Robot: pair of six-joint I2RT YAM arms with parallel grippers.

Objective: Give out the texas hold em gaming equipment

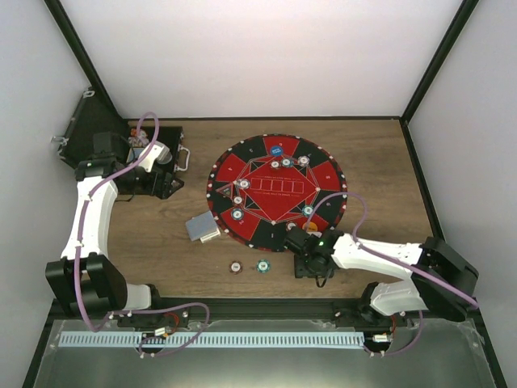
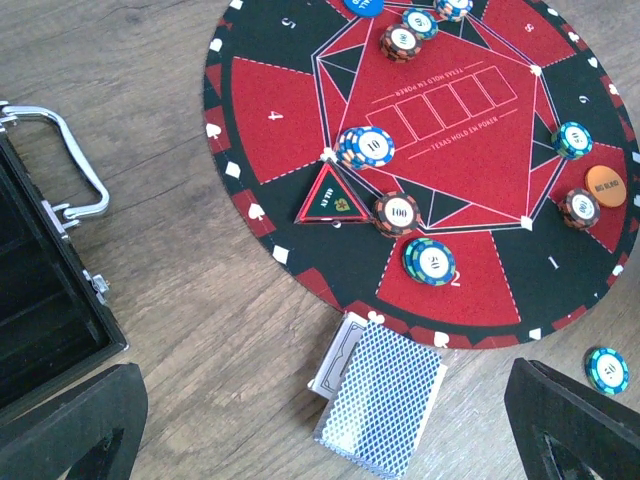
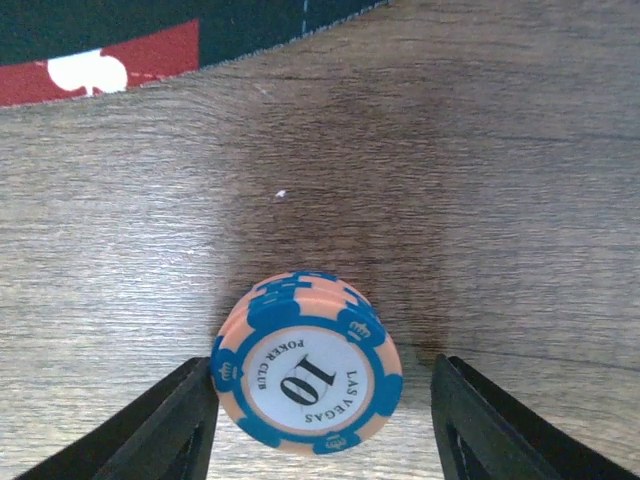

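Note:
The round red-and-black poker mat (image 1: 300,174) carries several chip stacks, such as a "10" stack (image 2: 365,147), a "100" stack (image 2: 397,213) and a "50" stack (image 2: 430,261). It also carries a blue button (image 1: 277,150) and an orange button (image 2: 605,183). A deck of grey-blue-backed cards (image 2: 385,400) lies on the wood at the mat's near-left edge. My right gripper (image 3: 322,372) is open around a blue-and-peach "10" chip stack (image 3: 305,385) on the wood. Its left finger touches the stack; a gap shows on the right. My left gripper (image 2: 325,375) hovers open, high up between the case and the deck.
A black hinged case (image 2: 40,290) with a metal handle (image 2: 75,170) lies open at the left. A brown chip (image 1: 235,267) and a teal chip (image 1: 262,265) lie on the wood near the front. A red triangle marker (image 2: 332,195) sits on the mat.

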